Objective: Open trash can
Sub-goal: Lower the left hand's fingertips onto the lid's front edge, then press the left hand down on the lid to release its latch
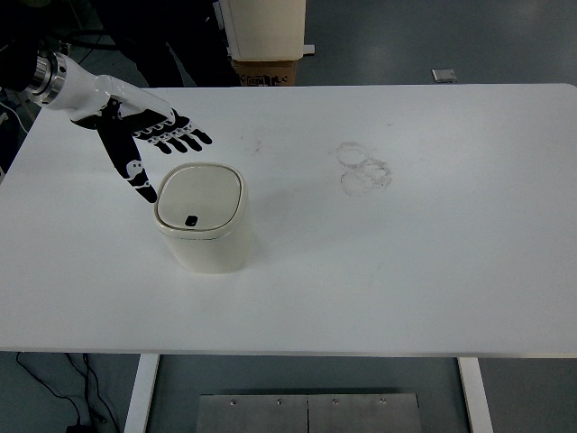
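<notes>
Left robot hand (149, 144), fingers spread wide, empty, beside closed trash can (202, 216) (arm cut off upper left)

A lab or workshop is suggested by a bare white table (406, 271), grey-blue floor (406, 36) and loose cables (81, 397).

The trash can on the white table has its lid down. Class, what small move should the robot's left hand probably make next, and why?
Probably bring the left hand right and toward the near edge, so a fingertip is over the dark button at the lid's near edge. The trash can is shut, and the hand is open beside its far left corner, not on the button.
</notes>
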